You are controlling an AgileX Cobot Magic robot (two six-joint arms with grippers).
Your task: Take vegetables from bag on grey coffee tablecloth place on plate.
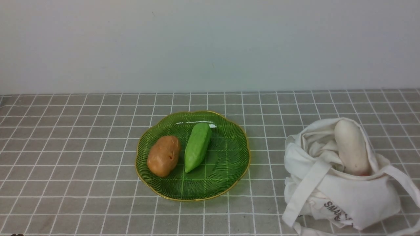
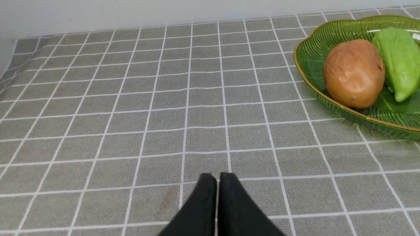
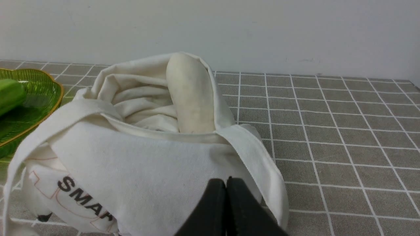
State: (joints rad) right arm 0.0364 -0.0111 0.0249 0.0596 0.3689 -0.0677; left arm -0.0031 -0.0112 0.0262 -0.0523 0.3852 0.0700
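Note:
The green plate (image 1: 229,164) sits mid-table on the grey grid tablecloth (image 1: 65,147). On it lie the brown potato (image 1: 163,156) and the light-green tapered vegetable (image 1: 197,146); both also show in the left wrist view, the potato (image 2: 353,73) beside the green vegetable (image 2: 400,62). The white bag (image 1: 344,196) lies at the front right with the white radish (image 1: 351,147) sticking out of its mouth. My left gripper (image 2: 218,177) is shut and empty over bare cloth, left of the plate (image 2: 311,55). My right gripper (image 3: 226,181) is shut and empty just in front of the bag (image 3: 131,170); the radish (image 3: 190,95) lies beyond it. Neither gripper shows in the front view.
A plain white wall (image 1: 210,46) runs along the table's far edge. The bag's straps (image 1: 308,190) hang loose over its front and side. The cloth's left edge (image 2: 6,65) drops off in the left wrist view.

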